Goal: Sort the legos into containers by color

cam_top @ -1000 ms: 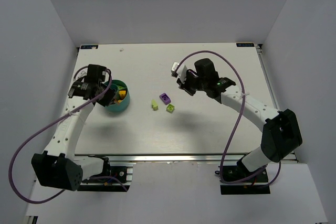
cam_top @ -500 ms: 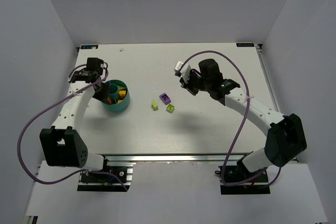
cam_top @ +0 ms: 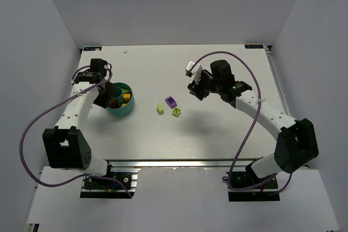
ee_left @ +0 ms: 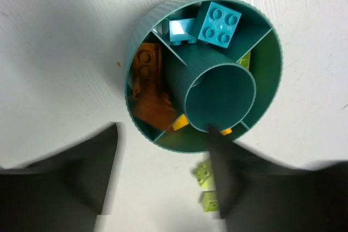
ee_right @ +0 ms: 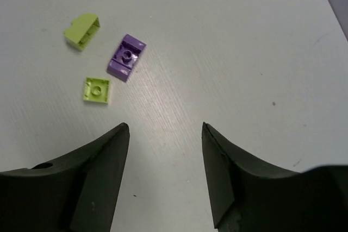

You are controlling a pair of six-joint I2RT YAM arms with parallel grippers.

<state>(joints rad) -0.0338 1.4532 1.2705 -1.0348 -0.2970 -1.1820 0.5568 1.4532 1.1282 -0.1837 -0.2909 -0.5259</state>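
Teal bowl (cam_top: 129, 110) sits on the left part of the worktop (cam_top: 217, 134), upright, with dividers around a central ring (ee_left: 220, 99).

Left wrist view, by compartment:
- two cyan bricks (ee_left: 219, 24) in one, one studs up, the other on its side
- brown bricks (ee_left: 148, 85) stacked in the one next to it
- orange pieces (ee_left: 181, 122) in the one after the brown, mostly hidden by the ring
- lime piece (ee_left: 244, 61) in the one across from the brown, only its edge showing

Three legos lie loose mid-worktop, right of the bowl, in a tight cluster but not touching:
- purple brick (ee_right: 126, 57), farthest back
- lime sloped brick (ee_right: 82, 31), near-left of it
- lime flat brick (ee_right: 97, 89), near-right of it, hollow underside up

Left tool (ee_left: 162, 131) hovers over the left side of the bowl, fingers apart, nothing between them.

Right tool (ee_right: 165, 129) hangs above bare worktop just right of the loose cluster, fingers apart, empty, touching no brick.
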